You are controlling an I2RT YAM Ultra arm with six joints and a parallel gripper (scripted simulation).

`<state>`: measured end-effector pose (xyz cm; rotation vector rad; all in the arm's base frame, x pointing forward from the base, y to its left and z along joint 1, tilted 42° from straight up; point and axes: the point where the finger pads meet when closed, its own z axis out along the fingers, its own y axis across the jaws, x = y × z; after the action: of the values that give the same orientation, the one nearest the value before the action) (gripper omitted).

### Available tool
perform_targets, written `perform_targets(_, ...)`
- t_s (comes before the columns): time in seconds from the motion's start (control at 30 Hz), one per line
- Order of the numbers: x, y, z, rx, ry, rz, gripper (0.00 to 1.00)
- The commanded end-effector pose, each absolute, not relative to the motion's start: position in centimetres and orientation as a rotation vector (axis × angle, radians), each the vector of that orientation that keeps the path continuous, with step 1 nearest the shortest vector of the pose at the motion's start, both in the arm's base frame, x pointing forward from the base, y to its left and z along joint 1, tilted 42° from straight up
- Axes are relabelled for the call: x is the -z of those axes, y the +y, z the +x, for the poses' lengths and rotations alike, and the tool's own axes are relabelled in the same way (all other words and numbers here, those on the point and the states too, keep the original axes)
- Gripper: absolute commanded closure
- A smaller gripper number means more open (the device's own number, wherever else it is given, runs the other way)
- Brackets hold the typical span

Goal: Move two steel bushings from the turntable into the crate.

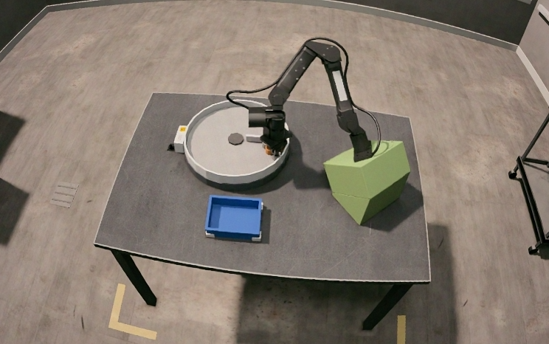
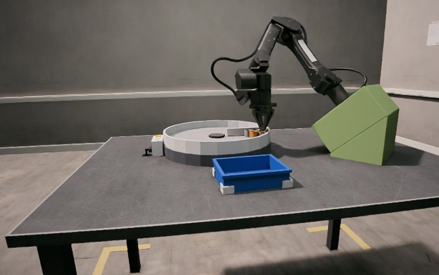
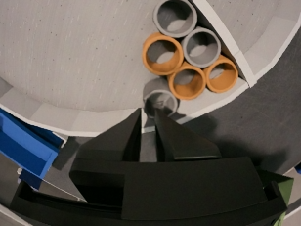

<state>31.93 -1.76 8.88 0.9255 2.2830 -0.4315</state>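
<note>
In the wrist view three grey steel bushings (image 3: 175, 34) (image 3: 218, 48) (image 3: 175, 103) stand upright on the turntable (image 1: 210, 177) (image 2: 190, 146) (image 3: 49, 123), beside three orange bushings (image 3: 162, 72) (image 3: 187, 97) (image 3: 222, 89). The steel one nearest the fingers is close to the rim wall. My gripper (image 1: 277, 153) (image 2: 262, 129) (image 3: 148, 113) points down with its tips low at this bushing. The fingers stand narrowly apart, open, around its near-left wall; contact is not clear. The blue crate (image 1: 233, 234) (image 2: 255, 186) (image 3: 26, 151) shows no bushing inside in the top view.
A white bar (image 1: 254, 138) (image 2: 235, 131) (image 3: 220, 33) on the turntable borders the bushing group. A dark hub (image 1: 235, 139) (image 2: 216, 135) is at its centre. A white box (image 1: 179, 142) (image 2: 157, 146) adjoins its left side. A green block (image 1: 368, 174) (image 2: 359, 126) stands at the arm's base.
</note>
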Motion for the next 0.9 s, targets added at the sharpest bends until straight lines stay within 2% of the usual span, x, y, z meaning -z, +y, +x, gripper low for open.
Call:
perform_targets(0.0,-9.91,-0.96,32.72,0.4,2.262,0.916,0.87)
perform_targets(0.87,-9.46,-1.09,32.31,0.413,2.274,0.912,0.87)
